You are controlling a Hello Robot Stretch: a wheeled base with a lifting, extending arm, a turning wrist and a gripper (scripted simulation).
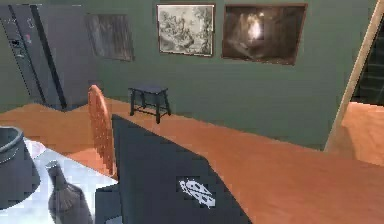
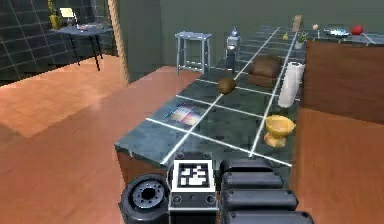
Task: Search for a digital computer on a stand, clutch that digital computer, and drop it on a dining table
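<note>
A dark laptop (image 1: 170,175) with a pale emblem on its lid leans across the forward view's bottom middle. It lies beside the corner of a white table (image 1: 85,180). In the arm side view the arm's dark bar rises from the bottom edge, with a white marker square (image 2: 192,176) at its end. Left of the marker is the gripper (image 2: 148,198), seen as a dark round body. Its far end is not clear, so I cannot tell whether it holds anything.
On the white table stand a dark pot (image 1: 15,165) and a dark bottle (image 1: 62,192), with an orange chair (image 1: 100,125) behind. A dark stool (image 1: 150,97) stands by the green wall. The tiled counter (image 2: 230,120) carries a paper roll (image 2: 289,85), a yellow bowl (image 2: 280,128) and a brown ball (image 2: 226,86).
</note>
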